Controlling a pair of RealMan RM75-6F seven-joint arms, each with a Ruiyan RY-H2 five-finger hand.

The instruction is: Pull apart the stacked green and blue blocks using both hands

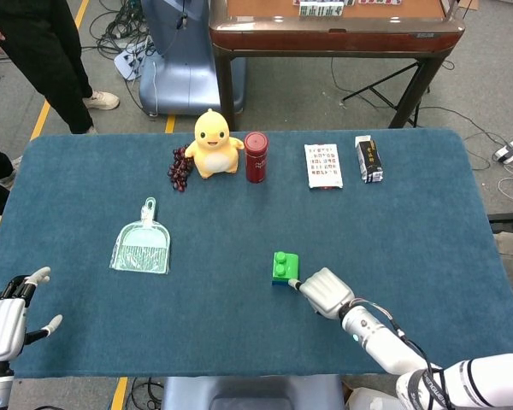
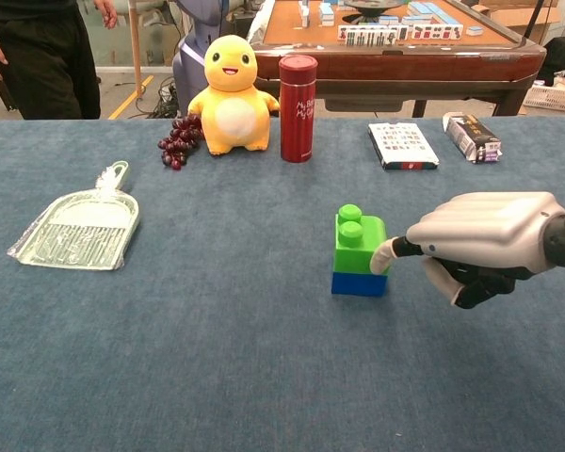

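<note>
Blue-carpeted table [image 1: 410,222]. Green block [image 2: 358,243] stacked on blue block [image 2: 359,282], near centre, blue mostly hidden in head view. Right hand [image 2: 480,243] holds nothing, fingers curled, one fingertip [image 2: 383,256] touching stack's right side. Left hand [image 1: 7,320] at near left edge, partly cut off, fingers spread, empty.

A grey floor [image 1: 316,94] surrounds the blue-carpeted table [image 1: 410,213]; at 12 o'clock stands a wooden mahjong table [image 1: 333,26] on dark legs, with rows of tiles [image 2: 372,35] on its brown top. At 11 o'clock, a pale blue machine base [image 1: 184,64] sits beside tangled cables [image 1: 124,30], and a yellow floor line [image 1: 56,90] runs diagonally past 2 standing people in black clothing [image 1: 26,51]. More cables [image 1: 504,162] lie at 3 o'clock.
</note>
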